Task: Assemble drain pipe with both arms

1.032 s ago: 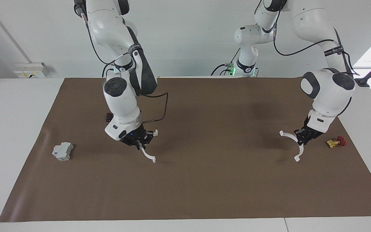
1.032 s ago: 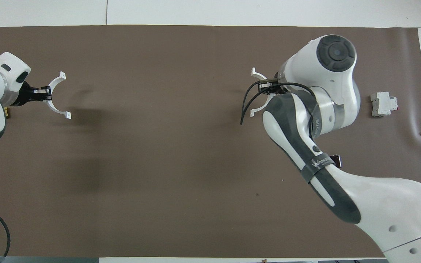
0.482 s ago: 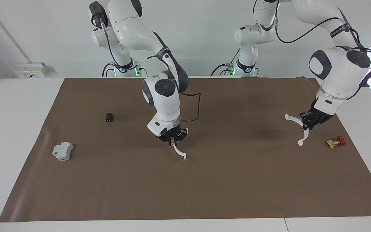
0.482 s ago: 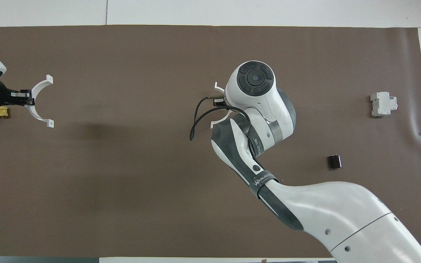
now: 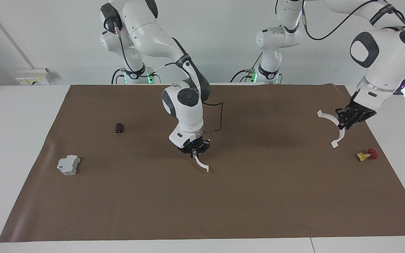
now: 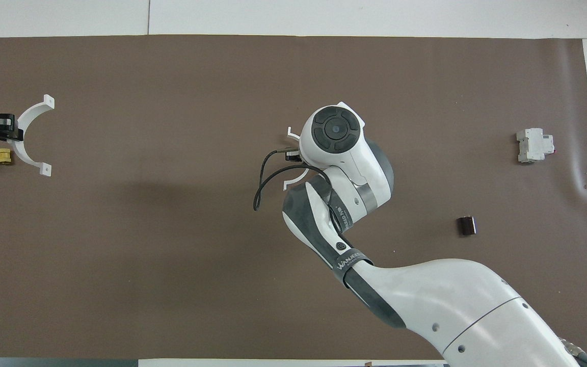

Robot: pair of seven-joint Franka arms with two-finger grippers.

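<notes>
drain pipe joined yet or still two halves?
Two halves, apart. The right pincer holds one arc over mid-mat; the left pincer holds the other arc near the valve.

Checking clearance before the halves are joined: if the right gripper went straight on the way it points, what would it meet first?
The right gripper, shut on its white half-ring, points down. Probably only the brown mat lies below, and the half-ring's lower tab would likely touch first.
</notes>
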